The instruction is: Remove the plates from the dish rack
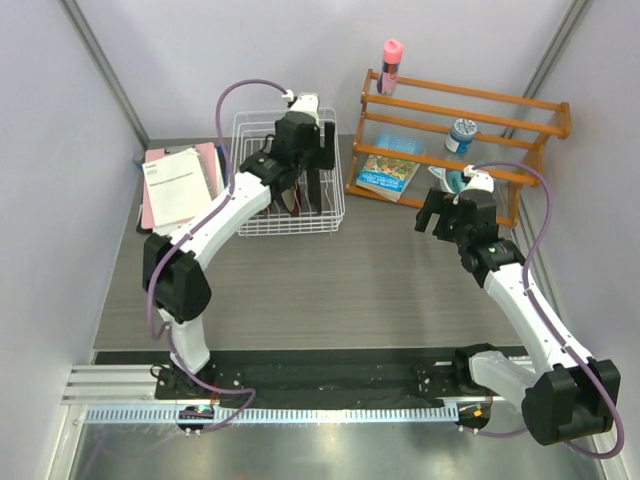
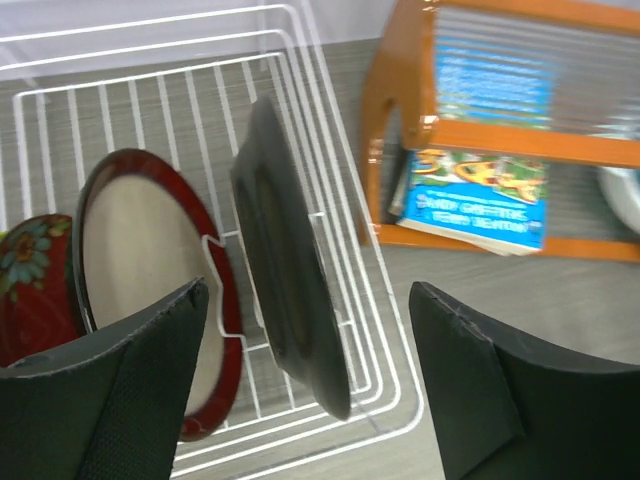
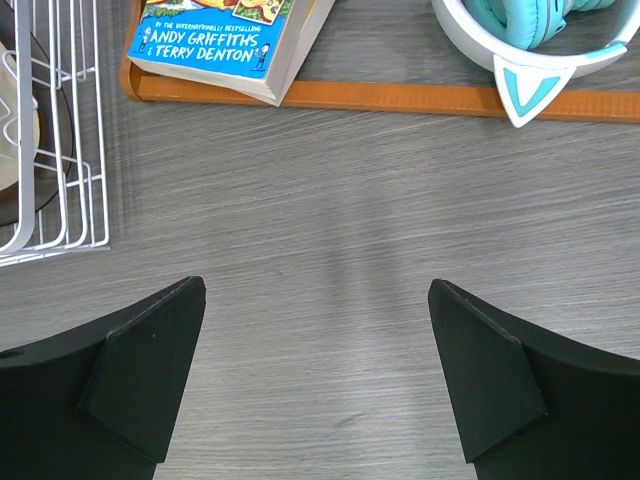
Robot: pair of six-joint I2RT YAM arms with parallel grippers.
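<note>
Plates: three show below the left jaws, all standing on edge in the dish rack (image 2: pixel 385 385); a fourth cannot be made out.
Grey plate (image 2: pixel 290 300): seen edge-on and leaning, in line with the gap between the two fingers and touching neither.
Dark-red-rimmed plate (image 2: pixel 140 260): just beside the grey one on the left finger's side, cream face showing, its lower rim hidden behind that finger (image 2: pixel 110 390).
Floral plate (image 2: pixel 30 290): red, outside the left finger, cut off by the picture's edge.
Left jaws: spread wide and holding nothing, poised over the right end of the rack at the end of the left arm (image 1: pixel 235 205).
Right jaws: spread as wide as they go and holding nothing, the fingers (image 3: pixel 130 380) hanging over bare bench (image 3: pixel 330 230), well apart from the plates.
Rack from the right jaws: one wire corner shows ahead and outside the left finger.
Wooden shelf (image 1: pixel 460 130): straight ahead of the right jaws; from the left jaws it lies past the rack on the right finger's side.
Book (image 3: pixel 225 40): on the shelf's bottom tier, ahead and left of the right jaws' gap.
Headphones (image 3: pixel 530 30): teal and white, ahead and to the right of that gap.
Pink bottle (image 1: pixel 392 62): upright on the shelf's top, beyond both jaws.
Papers (image 1: pixel 180 185): flat on the bench beside the rack, left of the left jaws.
</note>
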